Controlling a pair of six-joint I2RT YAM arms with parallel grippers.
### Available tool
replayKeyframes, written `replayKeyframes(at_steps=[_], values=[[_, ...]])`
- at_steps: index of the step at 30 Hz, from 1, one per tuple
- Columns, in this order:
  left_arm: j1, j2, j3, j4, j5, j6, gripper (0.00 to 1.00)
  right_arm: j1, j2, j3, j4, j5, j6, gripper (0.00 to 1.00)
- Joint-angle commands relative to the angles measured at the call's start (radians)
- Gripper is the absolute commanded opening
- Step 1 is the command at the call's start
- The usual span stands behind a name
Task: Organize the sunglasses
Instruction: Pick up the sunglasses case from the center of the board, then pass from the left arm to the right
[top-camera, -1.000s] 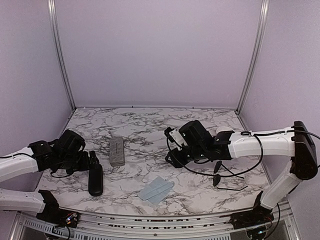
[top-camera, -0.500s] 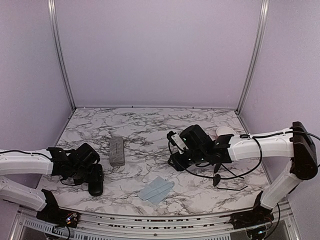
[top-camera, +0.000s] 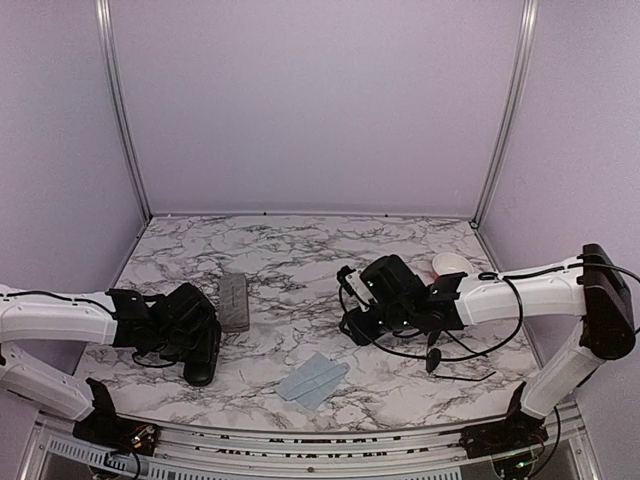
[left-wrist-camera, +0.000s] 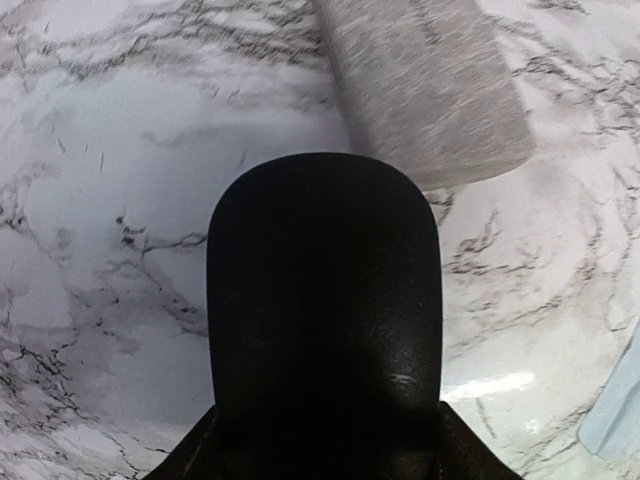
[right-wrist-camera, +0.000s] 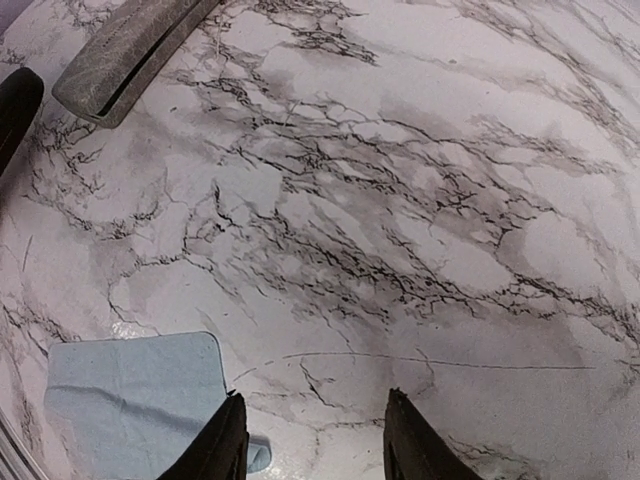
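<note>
A marble table (top-camera: 300, 245) is boxed in by lilac walls at the back and both sides, with its front edge open toward the arms.

At front left, the left gripper (top-camera: 196, 336) sits low over a black case (left-wrist-camera: 325, 320). The case fills the space between its fingers, but whether they press on it cannot be told. A grey case (top-camera: 234, 301) lies just behind, close to the black one but apart from it.

A blue cloth (top-camera: 312, 379) lies near the front edge, in the middle.

The right gripper (right-wrist-camera: 315, 440) hangs right of centre, its fingers apart with only bare marble between them, and the cloth's corner just beside its left finger.

The sunglasses (top-camera: 434, 358) lie front right, under the right forearm and near the front edge. Only one pair can be made out.

The table's middle and back are wide bare marble.
</note>
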Motion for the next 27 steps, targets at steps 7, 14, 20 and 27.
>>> replayKeyframes(at_steps=[7,14,20,27], values=[[-0.105,-0.023,0.302,0.041,-0.095,0.583,0.36,-0.1,-0.14,0.04,-0.042,-0.11,-0.014,0.48],[-0.144,-0.008,0.282,0.355,0.017,1.012,0.32,-0.203,-0.23,0.055,-0.104,-0.443,-0.014,0.52],[-0.164,0.03,0.244,0.536,0.158,1.285,0.32,-0.2,-0.243,0.042,-0.022,-0.793,0.06,0.63],[-0.204,0.107,0.275,0.575,0.169,1.449,0.33,-0.167,-0.207,0.054,0.087,-0.816,0.144,0.66]])
